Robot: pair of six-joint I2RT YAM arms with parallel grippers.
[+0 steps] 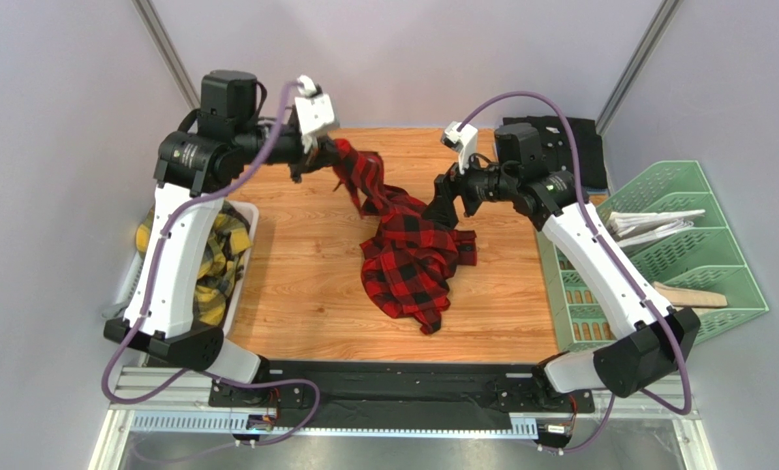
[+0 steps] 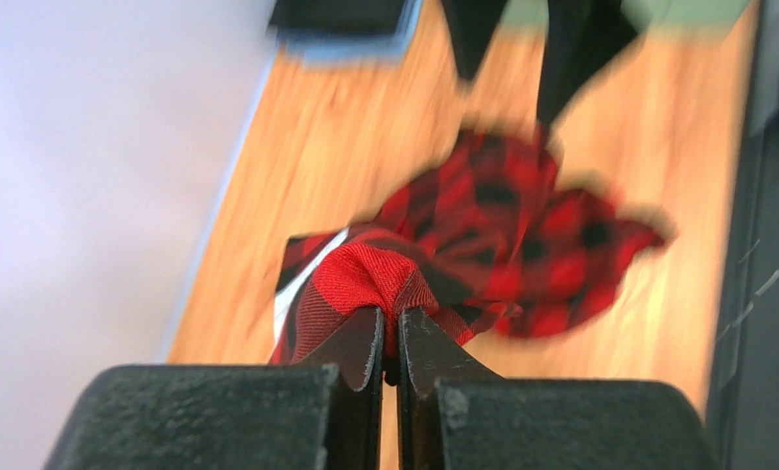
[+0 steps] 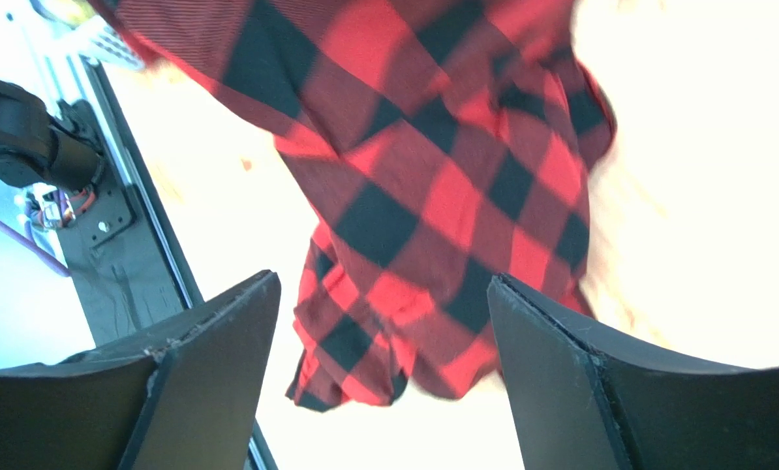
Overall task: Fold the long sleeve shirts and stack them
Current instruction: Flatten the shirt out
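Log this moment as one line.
left gripper shut on red-and-black shirt, end raised | right gripper open, facing shirt | yellow plaid shirt in bin

quick count: four shirts, so one red-and-black check shirt [image 1: 408, 259], one yellow plaid shirt [image 1: 217, 259], one black shirt [image 1: 582, 137] and one blue shirt. two arms, left arm [image 1: 173, 264] and right arm [image 1: 599, 259]. one white bin [image 1: 250, 217], one green rack [image 1: 702, 245].

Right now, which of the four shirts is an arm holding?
The red-and-black check shirt, draped mid-table with one end pinched in the left arm's jaws. The yellow plaid shirt sits in the white bin; the black shirt lies far right, untouched.
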